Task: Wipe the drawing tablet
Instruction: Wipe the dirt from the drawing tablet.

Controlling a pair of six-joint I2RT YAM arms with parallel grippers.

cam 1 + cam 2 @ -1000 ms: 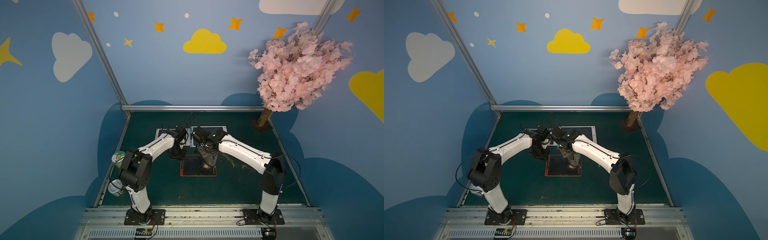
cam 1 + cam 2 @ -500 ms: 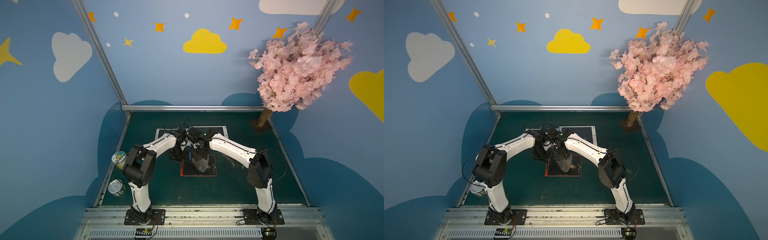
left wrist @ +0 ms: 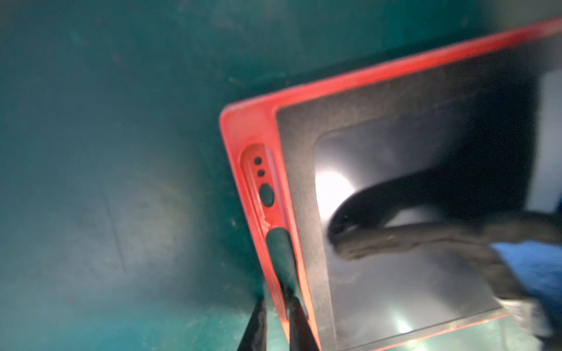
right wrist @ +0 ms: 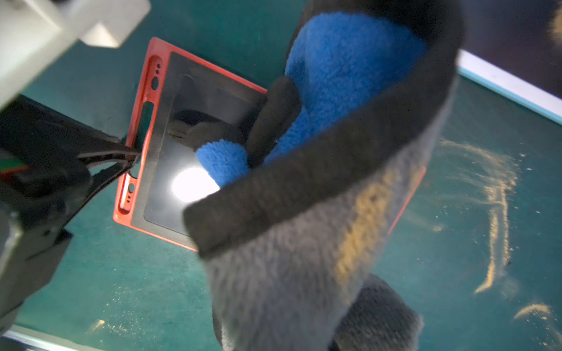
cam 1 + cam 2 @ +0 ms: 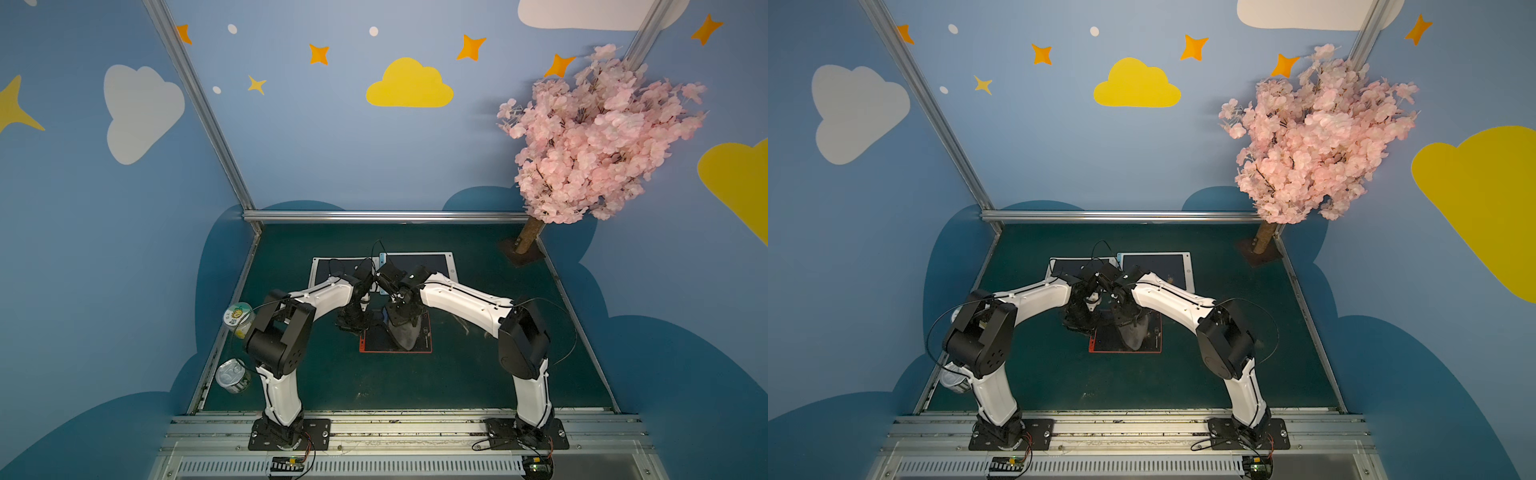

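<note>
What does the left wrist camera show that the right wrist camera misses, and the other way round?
Only the left wrist view: the dark hem of the cloth meeting the screen of the drawing tablet, seemingly touching it. Only the right wrist view: yellowish crumbs scattered on the green table, and the full length of the tablet's slotted red rim. Both: the tablet, the grey-and-blue cloth, a bright glare on the screen, and the left fingers pinching that red rim.
</note>
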